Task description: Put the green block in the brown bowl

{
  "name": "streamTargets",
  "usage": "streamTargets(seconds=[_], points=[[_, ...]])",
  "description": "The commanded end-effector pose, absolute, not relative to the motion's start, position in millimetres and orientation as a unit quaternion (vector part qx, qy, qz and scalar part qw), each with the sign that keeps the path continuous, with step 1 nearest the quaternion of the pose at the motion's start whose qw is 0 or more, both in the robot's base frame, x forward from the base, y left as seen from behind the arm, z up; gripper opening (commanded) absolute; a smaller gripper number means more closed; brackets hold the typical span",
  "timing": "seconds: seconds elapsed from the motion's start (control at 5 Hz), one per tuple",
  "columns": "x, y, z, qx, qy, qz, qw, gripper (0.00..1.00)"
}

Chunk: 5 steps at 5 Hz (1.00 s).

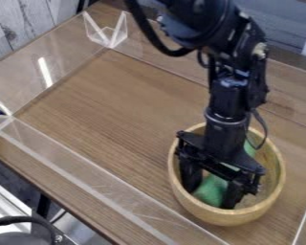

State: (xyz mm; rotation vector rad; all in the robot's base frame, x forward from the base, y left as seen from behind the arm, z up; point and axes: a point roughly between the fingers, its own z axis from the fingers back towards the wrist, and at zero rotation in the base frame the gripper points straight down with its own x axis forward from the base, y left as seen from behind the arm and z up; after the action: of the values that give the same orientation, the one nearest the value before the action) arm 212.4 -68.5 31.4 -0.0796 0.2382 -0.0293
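While I watch from the single camera view, the gripper (221, 178) hangs over the brown bowl (191, 201) at the near right of the table, pointing almost straight down into it. Its two black fingers (190, 172) stand spread wide, one toward the left rim of the bowl and the other toward the right, with a clear gap between them. I see nothing clamped in that gap: the jaws are apart and not pressing on anything.

Between and just behind the fingers I can see the green block (216, 188) inside the bowl, a bright green patch low against the wooden floor. A second sliver of green shows at the far right inner wall, just past the arm. I cannot tell whether the block lies flat or leans against the side, since the fingers and the gripper body cover much of it. Whether a fingertip touches the block or the bowl's floor is also hidden from me.

Beyond that, the wooden table (111, 105) has a clear plastic wall (66, 167) along its near and left edges, and a small clear stand (107, 32) sits at the far left.
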Motion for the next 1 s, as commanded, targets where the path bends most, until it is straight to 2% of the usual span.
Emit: streamTargets(seconds=[0.0,0.2,0.4,0.8], points=[[224,-68,51.5,-0.047,0.082,-0.011,0.995,1.0],[227,-67,56.6,-0.049,0.075,-0.009,0.996,1.0],[229,-65,69.4,-0.052,0.063,-0.006,0.997,1.0],[244,-49,127.4,-0.063,0.003,0.011,0.998,1.0]])
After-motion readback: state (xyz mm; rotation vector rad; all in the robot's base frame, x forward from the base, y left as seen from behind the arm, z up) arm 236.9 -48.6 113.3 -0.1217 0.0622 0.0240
